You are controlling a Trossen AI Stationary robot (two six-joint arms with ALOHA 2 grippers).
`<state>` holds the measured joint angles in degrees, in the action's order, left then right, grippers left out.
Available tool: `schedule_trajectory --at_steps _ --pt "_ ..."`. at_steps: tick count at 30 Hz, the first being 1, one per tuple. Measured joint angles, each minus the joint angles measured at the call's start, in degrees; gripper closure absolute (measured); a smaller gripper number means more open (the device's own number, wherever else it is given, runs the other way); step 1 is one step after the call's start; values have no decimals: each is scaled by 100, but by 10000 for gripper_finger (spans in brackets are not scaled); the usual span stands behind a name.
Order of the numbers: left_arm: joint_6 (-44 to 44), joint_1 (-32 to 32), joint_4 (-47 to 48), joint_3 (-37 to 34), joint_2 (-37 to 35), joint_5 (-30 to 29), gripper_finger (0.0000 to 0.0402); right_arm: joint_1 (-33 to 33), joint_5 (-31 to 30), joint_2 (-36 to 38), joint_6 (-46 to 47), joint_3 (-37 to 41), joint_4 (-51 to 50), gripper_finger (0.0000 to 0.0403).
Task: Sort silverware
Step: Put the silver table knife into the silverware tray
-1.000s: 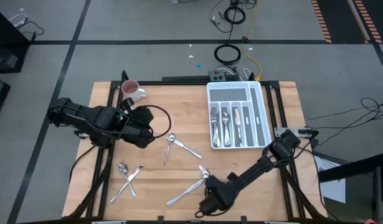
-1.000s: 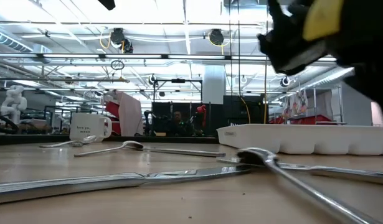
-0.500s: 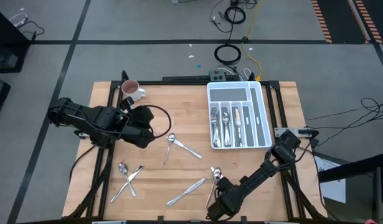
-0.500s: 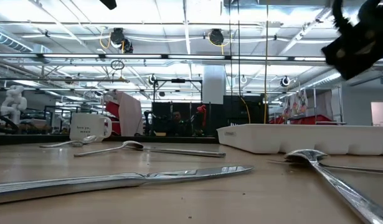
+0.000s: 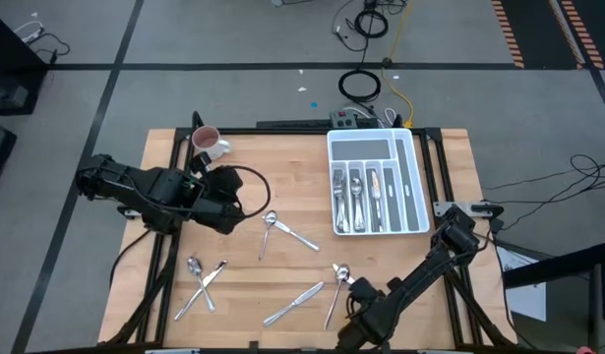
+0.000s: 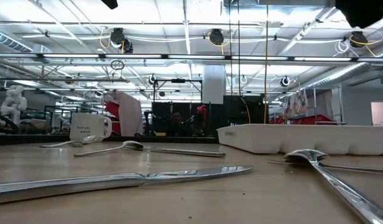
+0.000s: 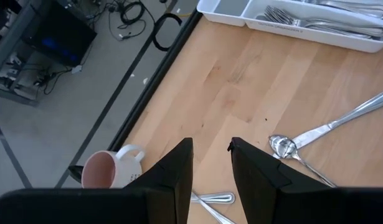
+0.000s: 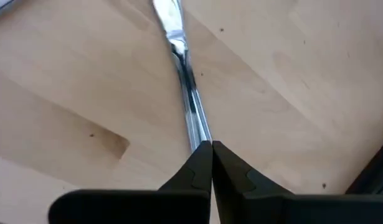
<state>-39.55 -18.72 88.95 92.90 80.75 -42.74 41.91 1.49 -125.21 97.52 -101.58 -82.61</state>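
Silverware lies scattered on the wooden table: a spoon and a knife near the front edge, a crossed pair at front left, and two pieces mid-table. More silverware sits in the white tray. My right gripper is shut and hangs above the table just right of the spoon. In its wrist view a slim silver handle runs out from under the fingertips. My left gripper hovers open above the table's left half, with nothing between its fingers.
A white mug stands at the far left corner. The tray's side wall rises at the right in the low view. Bare wood lies between the tray and the front pieces. Cables lie on the floor beyond the far edge.
My right gripper, shut throughout, has risen and gone toward the table's near right corner. Early in that move the spoon slid toward the right, off the knife it had crossed. It has since lain still. The knife has stayed in place.
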Motion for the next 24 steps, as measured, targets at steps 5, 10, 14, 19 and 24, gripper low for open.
schedule_trajectory --at_steps 5,10,14,19,24 --pt "-2 0 -7 0 0 -2 285 -85 -11 16 -948 -2 210 359" --pt "-1 0 -10 0 0 28 285 -261 -305 20 -1706 5 201 260" --pt "-2 0 -4 0 0 77 285 -392 -485 24 -1933 114 -163 201" --pt "-2 0 -1 0 0 342 285 -450 -603 28 -2436 320 347 190" --pt "-2 0 11 0 0 428 285 -445 -628 30 -2534 614 1079 212"
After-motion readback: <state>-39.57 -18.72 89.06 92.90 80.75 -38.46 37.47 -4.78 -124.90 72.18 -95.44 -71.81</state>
